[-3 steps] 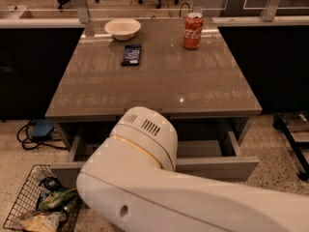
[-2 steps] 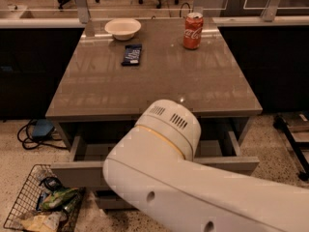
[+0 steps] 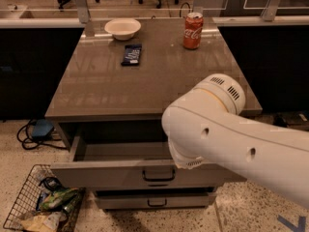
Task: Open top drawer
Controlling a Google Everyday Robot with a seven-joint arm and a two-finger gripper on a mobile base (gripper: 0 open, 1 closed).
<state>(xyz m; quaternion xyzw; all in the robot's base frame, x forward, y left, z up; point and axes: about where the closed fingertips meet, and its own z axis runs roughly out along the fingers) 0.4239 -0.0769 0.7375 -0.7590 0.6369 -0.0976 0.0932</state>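
While the wide grey top drawer (image 3: 111, 174) stands pulled out past the brown tabletop (image 3: 145, 86) edge, a white arm (image 3: 241, 139) hides most of the gripper.

One camera is looking down over the bench's (image 3: 159, 76) front edge toward its far edge, standing close, with the end effector mostly out of sight.

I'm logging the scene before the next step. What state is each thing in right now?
top drawer: pulled out, open; the visible interior is empty.
lower drawer: pushed in.
soda can: standing upright.
bowl: upright.
dark packet: lying flat.
wire basket: on the floor, partly filled.
pincer: mostly out of sight; only its fingertips and the white arm show, in front of the top drawer's right side.
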